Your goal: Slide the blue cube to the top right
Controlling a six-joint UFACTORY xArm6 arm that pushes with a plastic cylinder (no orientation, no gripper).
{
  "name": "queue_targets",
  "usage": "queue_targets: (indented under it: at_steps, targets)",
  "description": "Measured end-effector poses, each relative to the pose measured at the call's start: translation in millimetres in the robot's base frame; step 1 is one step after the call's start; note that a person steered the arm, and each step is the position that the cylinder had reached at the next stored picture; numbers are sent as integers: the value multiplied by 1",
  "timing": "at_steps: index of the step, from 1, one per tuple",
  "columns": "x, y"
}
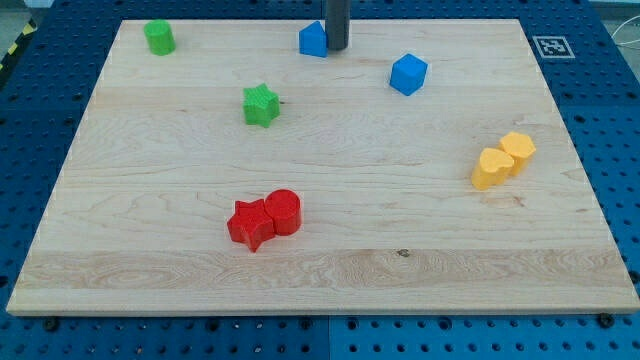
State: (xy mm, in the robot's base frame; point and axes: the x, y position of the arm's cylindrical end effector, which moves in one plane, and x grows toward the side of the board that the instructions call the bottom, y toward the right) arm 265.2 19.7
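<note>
Left to right along the worktop's [150, 290] top edge: a blue block [313, 39], shape unclear, touches my tip [337, 47] on its left; the blue cube [408, 74] sits right of the tip and slightly lower, apart. The tool is a bare rod, nothing to spread or pinch. Top-right corner is further right, so the tip probably needs to get to the cube's lower-left first.

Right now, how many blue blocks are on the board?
2. One blue block is at the view's top centre, touching my tip on its left; the blue cube lies right of it. None seems hidden.
</note>
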Motion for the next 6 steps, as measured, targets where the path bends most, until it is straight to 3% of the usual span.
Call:
queue_targets:
  at_steps: [2,6]
  targets:
    - [72,17]
    - [63,114]
